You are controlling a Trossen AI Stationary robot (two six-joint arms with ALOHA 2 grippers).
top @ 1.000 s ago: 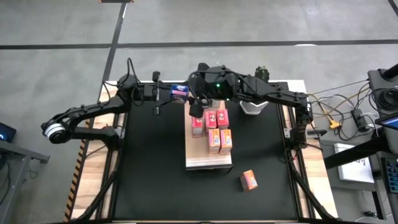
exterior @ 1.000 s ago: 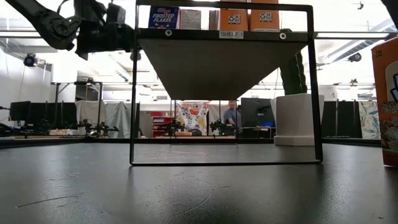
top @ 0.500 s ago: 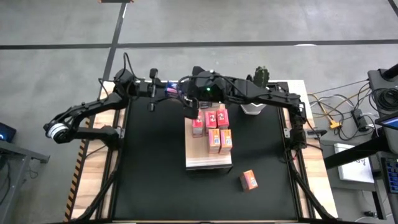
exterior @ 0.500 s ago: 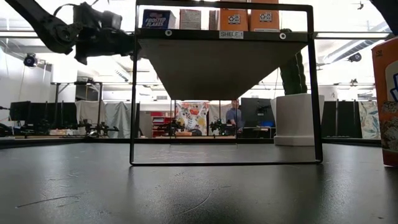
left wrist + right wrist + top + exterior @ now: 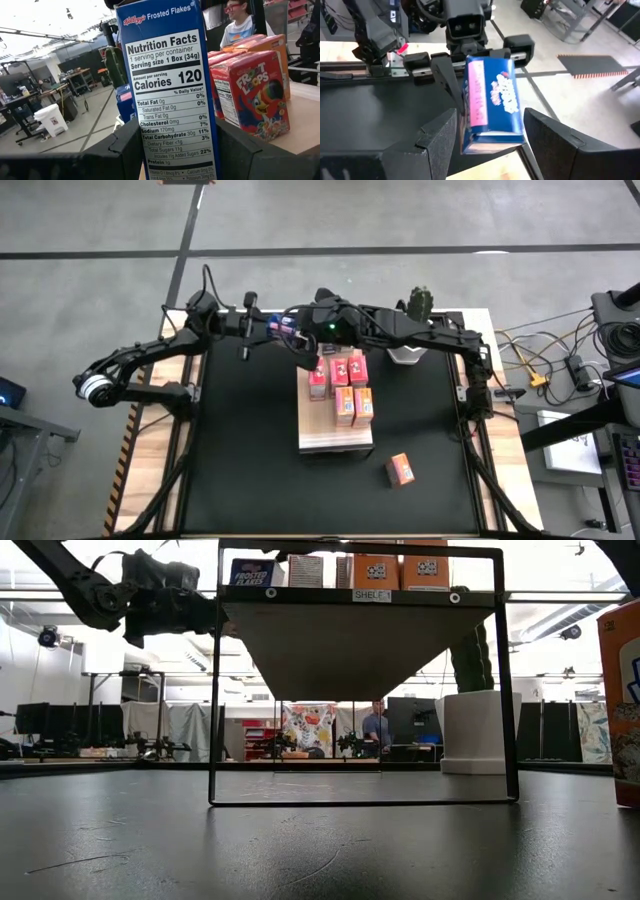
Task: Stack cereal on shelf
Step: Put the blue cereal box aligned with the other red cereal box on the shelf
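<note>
Left gripper [image 5: 470, 62] clamps a blue cereal box [image 5: 492, 102] at the shelf's [image 5: 335, 435] far-left corner; right gripper [image 5: 490, 137], fingers apart, straddles it. For a clean handover, right should grip squarely before left lets go.

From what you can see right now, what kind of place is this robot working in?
Probably a robotics lab or workshop. The low view shows a big open room with overhead lights, curtained workstations and a seated person. The high view shows bare concrete floor and loose cables beside the table.
</note>
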